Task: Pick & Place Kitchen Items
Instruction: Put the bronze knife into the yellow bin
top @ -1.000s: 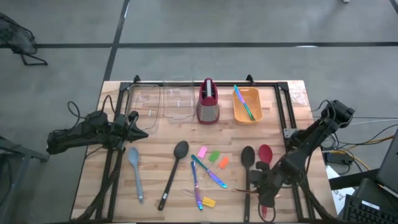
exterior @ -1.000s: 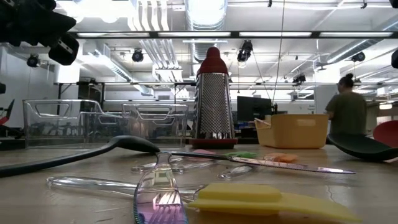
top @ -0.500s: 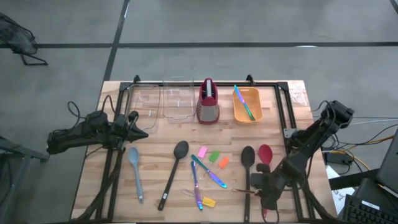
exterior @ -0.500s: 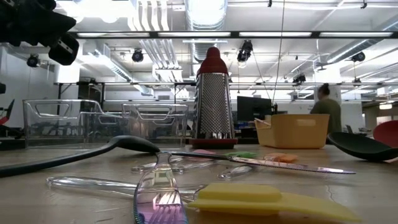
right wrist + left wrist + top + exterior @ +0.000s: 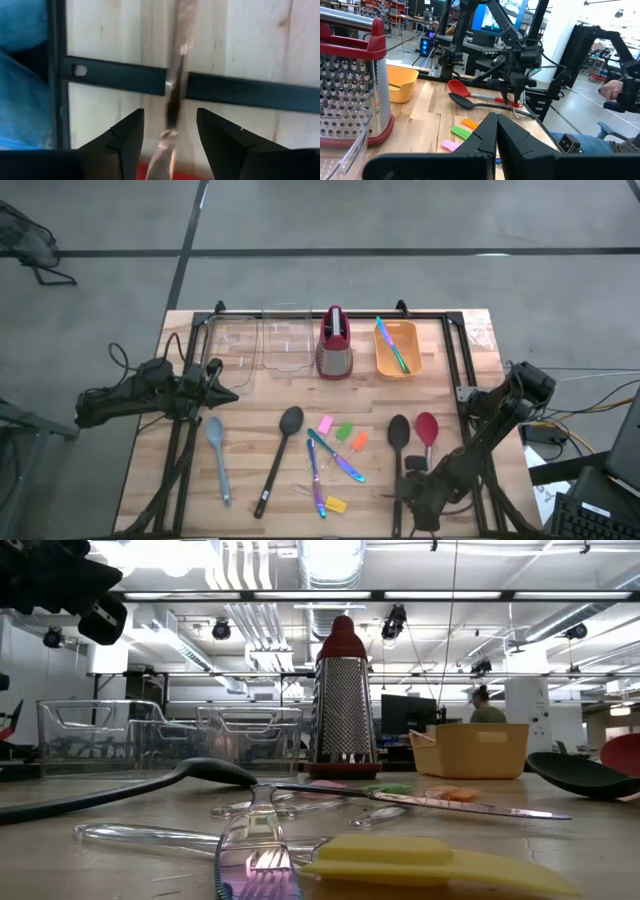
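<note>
A black spoon [image 5: 399, 432] and a red spoon [image 5: 427, 426] lie side by side at the table's right, handles toward the near edge. My right gripper [image 5: 418, 502] hangs open over those handle ends, pointing steeply down. In its wrist view a slim, blurred metal utensil runs between the two fingers, apart from both. My left gripper [image 5: 228, 377] waits shut at the table's left, pointing level. Another black spoon [image 5: 283, 452], a grey-blue spoon [image 5: 216, 452], thin cutlery [image 5: 332, 465] and small blocks [image 5: 342, 432] lie mid-table.
A red-and-grey grater [image 5: 335, 345] stands at the back between clear bins [image 5: 262, 345] and an orange bin [image 5: 397, 350] holding cutlery. A black spoon's handle [image 5: 240, 90] crosses under the right gripper. A yellow block [image 5: 400, 858] lies near the front edge. A person walks in the room behind.
My right gripper has sunk and shifted toward the table's near edge and a little left, coming down over the spoon handles' ends. The spoons lie as before. In the room behind, a person has walked leftward.
</note>
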Controlling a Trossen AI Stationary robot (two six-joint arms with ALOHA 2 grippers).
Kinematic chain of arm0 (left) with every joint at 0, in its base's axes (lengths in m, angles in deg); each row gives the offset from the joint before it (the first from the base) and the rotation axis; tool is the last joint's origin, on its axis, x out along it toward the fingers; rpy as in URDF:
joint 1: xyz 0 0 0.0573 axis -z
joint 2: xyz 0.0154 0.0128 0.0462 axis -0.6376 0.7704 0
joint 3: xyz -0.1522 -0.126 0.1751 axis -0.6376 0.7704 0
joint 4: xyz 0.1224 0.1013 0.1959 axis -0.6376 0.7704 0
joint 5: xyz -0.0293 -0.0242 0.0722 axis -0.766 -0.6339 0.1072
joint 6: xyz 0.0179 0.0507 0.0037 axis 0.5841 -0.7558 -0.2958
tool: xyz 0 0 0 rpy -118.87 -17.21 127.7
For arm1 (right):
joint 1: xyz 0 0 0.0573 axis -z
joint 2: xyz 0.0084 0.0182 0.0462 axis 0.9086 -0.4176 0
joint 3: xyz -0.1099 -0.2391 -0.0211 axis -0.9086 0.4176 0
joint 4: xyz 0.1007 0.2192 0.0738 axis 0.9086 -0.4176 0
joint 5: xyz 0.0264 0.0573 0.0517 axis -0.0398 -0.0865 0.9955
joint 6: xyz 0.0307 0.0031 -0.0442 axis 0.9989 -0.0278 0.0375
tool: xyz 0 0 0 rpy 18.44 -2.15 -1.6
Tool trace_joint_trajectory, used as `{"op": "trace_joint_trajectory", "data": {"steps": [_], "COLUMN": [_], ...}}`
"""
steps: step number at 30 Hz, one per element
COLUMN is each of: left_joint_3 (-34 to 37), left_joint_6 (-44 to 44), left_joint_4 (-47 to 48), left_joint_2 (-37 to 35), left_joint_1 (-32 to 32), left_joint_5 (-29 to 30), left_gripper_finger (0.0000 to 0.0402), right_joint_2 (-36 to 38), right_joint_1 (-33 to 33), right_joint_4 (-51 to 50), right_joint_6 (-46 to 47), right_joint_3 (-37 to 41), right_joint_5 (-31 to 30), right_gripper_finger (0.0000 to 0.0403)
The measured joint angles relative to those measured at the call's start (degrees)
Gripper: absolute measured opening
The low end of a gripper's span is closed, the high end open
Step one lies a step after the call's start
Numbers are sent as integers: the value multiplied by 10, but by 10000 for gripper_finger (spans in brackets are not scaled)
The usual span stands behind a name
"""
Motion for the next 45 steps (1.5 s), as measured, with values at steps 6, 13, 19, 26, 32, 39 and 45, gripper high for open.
{"op": "trace_joint_trajectory", "data": {"steps": [6, 13, 19, 26, 32, 39, 45], "left_joint_3": [0, 0, 0, 0, 0, 0, 0], "left_joint_6": [0, 0, 0, 0, 0, 0, 0], "left_joint_4": [0, 0, 0, 0, 0, 0, 0], "left_joint_2": [0, 0, 0, 0, 0, 0, 0], "left_joint_1": [0, 0, 0, 0, 0, 0, 0], "left_joint_5": [0, 0, 0, 0, 0, 0, 0], "left_gripper_finger": [12, 12, 12, 12, 12, 12, 12], "right_joint_2": [-61, -106, -104, -102, -99, -86, -49], "right_joint_1": [-2, -3, -3, -2, -1, 8, 33], "right_joint_4": [-91, -127, -128, -127, -150, -203, -227], "right_joint_6": [-10, -23, -25, -24, -28, -22, -30], "right_joint_3": [-61, -110, -111, -99, -95, -101, -103], "right_joint_5": [-1, 1, 0, 2, -5, -30, -83], "right_gripper_finger": [182, 166, 131, 52, 36, 52, 41]}}
